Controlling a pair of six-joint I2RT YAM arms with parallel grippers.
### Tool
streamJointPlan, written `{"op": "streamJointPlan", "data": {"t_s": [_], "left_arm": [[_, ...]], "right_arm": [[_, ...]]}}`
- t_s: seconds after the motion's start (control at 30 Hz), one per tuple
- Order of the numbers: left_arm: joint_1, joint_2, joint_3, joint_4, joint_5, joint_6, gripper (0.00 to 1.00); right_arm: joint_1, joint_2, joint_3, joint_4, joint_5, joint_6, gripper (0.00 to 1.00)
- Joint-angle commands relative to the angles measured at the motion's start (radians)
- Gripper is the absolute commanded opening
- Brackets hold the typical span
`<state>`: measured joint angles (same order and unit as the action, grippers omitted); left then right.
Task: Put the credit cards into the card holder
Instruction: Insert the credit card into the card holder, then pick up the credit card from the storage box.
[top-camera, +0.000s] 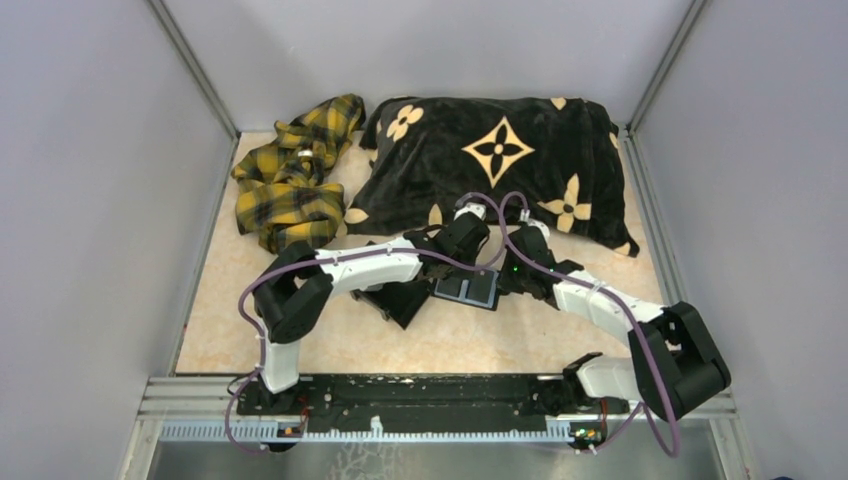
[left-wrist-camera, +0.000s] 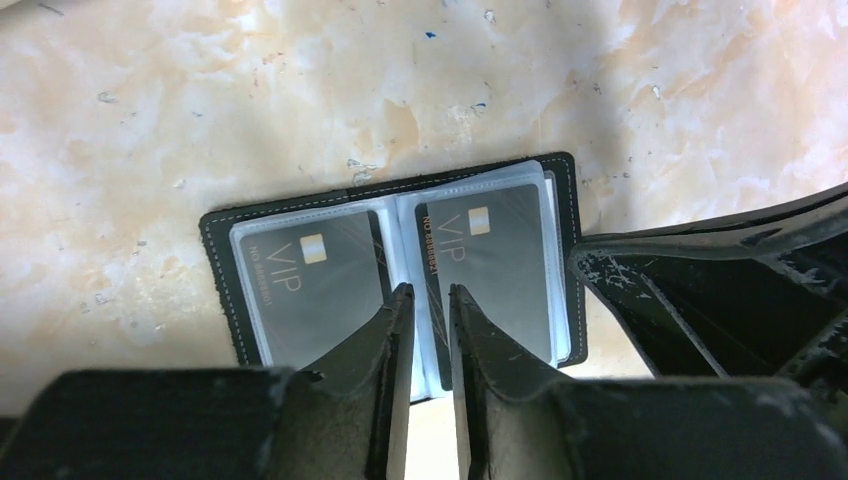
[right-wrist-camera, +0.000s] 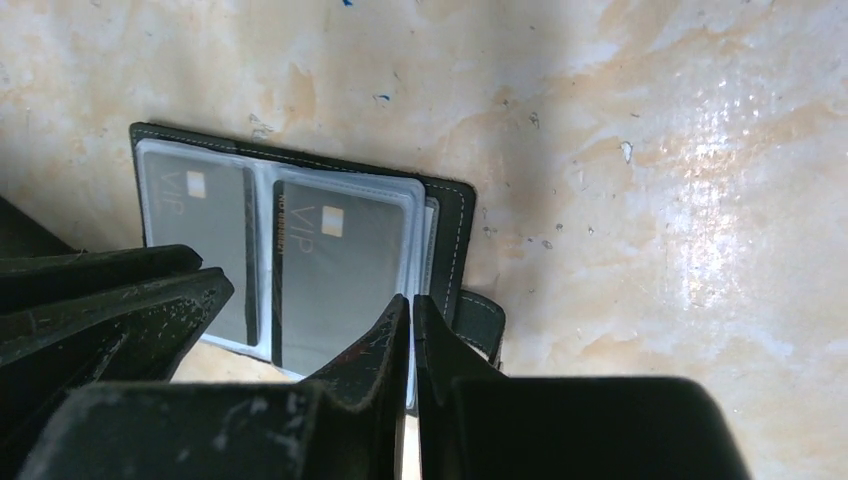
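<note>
The card holder (top-camera: 468, 289) lies open and flat on the tabletop, a black case with clear sleeves. Two grey VIP credit cards sit in its facing sleeves, one on the left (left-wrist-camera: 310, 290) and one on the right (left-wrist-camera: 500, 260); both also show in the right wrist view (right-wrist-camera: 205, 230) (right-wrist-camera: 335, 270). My left gripper (left-wrist-camera: 427, 292) hovers over the holder's spine, its jaws a narrow gap apart with nothing held. My right gripper (right-wrist-camera: 411, 298) is shut, its tips at the right edge of the sleeves. It pinches no sleeve. Its fingers (left-wrist-camera: 650, 290) hover just above the holder's right edge.
A black thing (top-camera: 400, 305) lies partly under my left arm, just left of the holder. A black pillow with tan flowers (top-camera: 500, 160) and a yellow plaid cloth (top-camera: 290, 180) lie at the back. Grey walls close in both sides.
</note>
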<state>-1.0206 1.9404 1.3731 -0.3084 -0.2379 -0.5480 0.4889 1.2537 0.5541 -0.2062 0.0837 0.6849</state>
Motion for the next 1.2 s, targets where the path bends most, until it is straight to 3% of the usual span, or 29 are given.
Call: {"op": "streamJointPlan", "data": {"t_s": [0.0, 0.1, 0.3, 0.47, 0.67, 0.93, 1.17], "left_arm": [[-0.009, -0.079, 0.030, -0.051, -0.070, 0.005, 0.27], [-0.009, -0.203, -0.015, -0.058, -0.163, -0.018, 0.38], [-0.010, -0.538, -0.264, -0.024, -0.330, -0.117, 0.73], [-0.017, -0.750, -0.404, -0.100, -0.420, -0.275, 0.78], [-0.038, -0.900, -0.509, -0.244, -0.496, -0.518, 0.81], [-0.053, -1.095, -0.696, -0.340, -0.544, -0.787, 0.84], [-0.054, -1.188, -0.769, -0.410, -0.559, -0.889, 0.84]], "right_arm": [[0.005, -0.058, 0.076, 0.008, -0.014, -0.061, 0.07], [0.006, -0.095, 0.121, -0.011, -0.038, -0.117, 0.11], [0.028, -0.107, 0.238, -0.051, -0.121, -0.215, 0.27], [0.144, -0.017, 0.383, -0.073, -0.148, -0.285, 0.37], [0.291, 0.172, 0.602, -0.107, -0.146, -0.347, 0.44], [0.384, 0.421, 0.817, -0.148, -0.176, -0.394, 0.45], [0.426, 0.553, 0.916, -0.158, -0.190, -0.403, 0.46]]}}
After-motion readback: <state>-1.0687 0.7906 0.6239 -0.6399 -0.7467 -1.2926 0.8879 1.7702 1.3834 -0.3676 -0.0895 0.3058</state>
